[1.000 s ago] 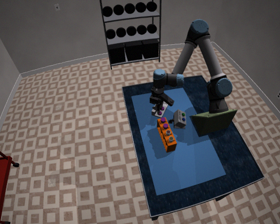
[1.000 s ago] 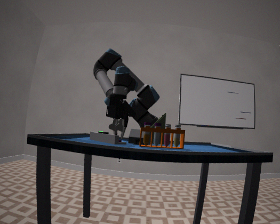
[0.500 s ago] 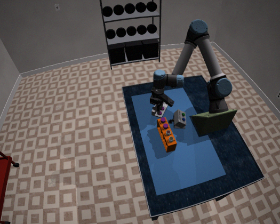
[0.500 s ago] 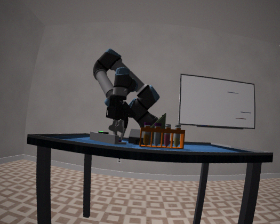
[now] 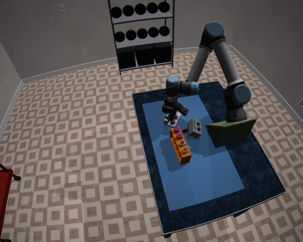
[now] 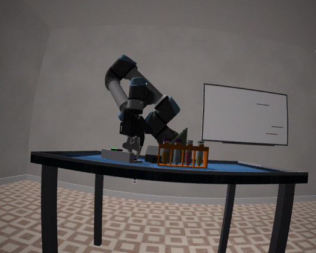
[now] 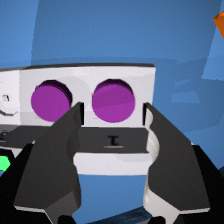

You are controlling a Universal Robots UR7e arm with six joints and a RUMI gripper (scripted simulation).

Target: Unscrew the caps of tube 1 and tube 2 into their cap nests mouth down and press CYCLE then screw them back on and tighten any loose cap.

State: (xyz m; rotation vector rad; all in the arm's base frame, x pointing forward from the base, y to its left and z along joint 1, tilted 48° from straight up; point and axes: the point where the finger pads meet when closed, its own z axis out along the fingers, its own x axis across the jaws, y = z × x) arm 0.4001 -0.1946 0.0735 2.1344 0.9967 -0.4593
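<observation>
The white cap tray (image 7: pixel 142 75) holds purple cap 1 (image 7: pixel 113 97) (image 5: pixel 173 122) in nest 1 and purple cap 2 (image 7: pixel 51 101) (image 5: pixel 175 117) in nest 2, both lying flat. My gripper (image 7: pixel 113 104) (image 6: pixel 136 156) is partly open, low over nest 1, its fingertips either side of cap 1 without touching it. The green lamp (image 7: pixel 4 163) (image 6: pixel 115 149) is lit. In the orange rack (image 5: pixel 184 161) (image 6: pixel 183 147), tube 1 (image 5: pixel 185 150) (image 6: pixel 200 156) and tube 2 (image 5: pixel 182 143) (image 6: pixel 188 157) stand uncapped. Tube 3 (image 5: pixel 179 136) and tube 4 (image 5: pixel 176 129) wear purple caps; their tightness cannot be told.
The grey key housing (image 5: pixel 193 133) stands between the rack and the arm's base, with the blue CYCLE key (image 5: pixel 199 129) and the green READY key (image 5: pixel 198 123). A green slanted panel (image 5: pixel 232 133) stands in front of the base. The rack's corner (image 7: pixel 220 22) shows at the wrist view's upper right.
</observation>
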